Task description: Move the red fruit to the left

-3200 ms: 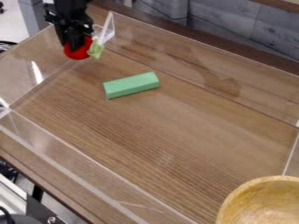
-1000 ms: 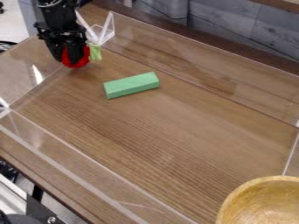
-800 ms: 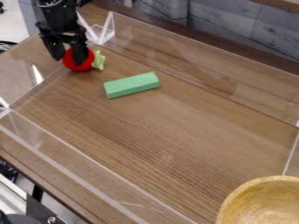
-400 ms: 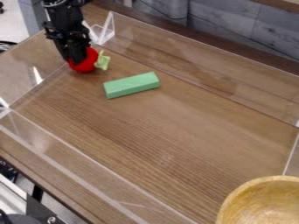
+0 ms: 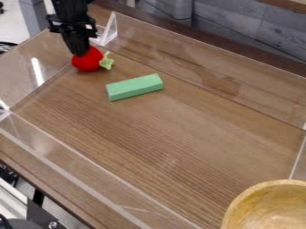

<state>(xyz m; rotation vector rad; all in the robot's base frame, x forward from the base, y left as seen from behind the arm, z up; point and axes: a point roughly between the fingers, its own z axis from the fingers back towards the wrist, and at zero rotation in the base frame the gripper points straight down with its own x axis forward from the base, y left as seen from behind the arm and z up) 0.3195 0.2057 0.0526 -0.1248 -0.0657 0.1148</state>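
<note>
The red fruit [image 5: 86, 62] lies on the wooden table at the far left, its pale green leafy end pointing right toward the back. My gripper [image 5: 79, 48] points straight down just above the fruit's top, slightly to its left. Its black fingers are shut together with nothing between them. I cannot tell whether the fingertips still brush the fruit.
A flat green block [image 5: 134, 87] lies to the right of the fruit, nearer the front. Clear plastic walls [image 5: 36, 76] enclose the wooden table [image 5: 180, 134]. A wooden bowl [image 5: 270, 208] sits at the front right corner.
One second ago the fingers stood open around the fruit. They have since closed and come up off it, leaving the fruit resting on the table.
</note>
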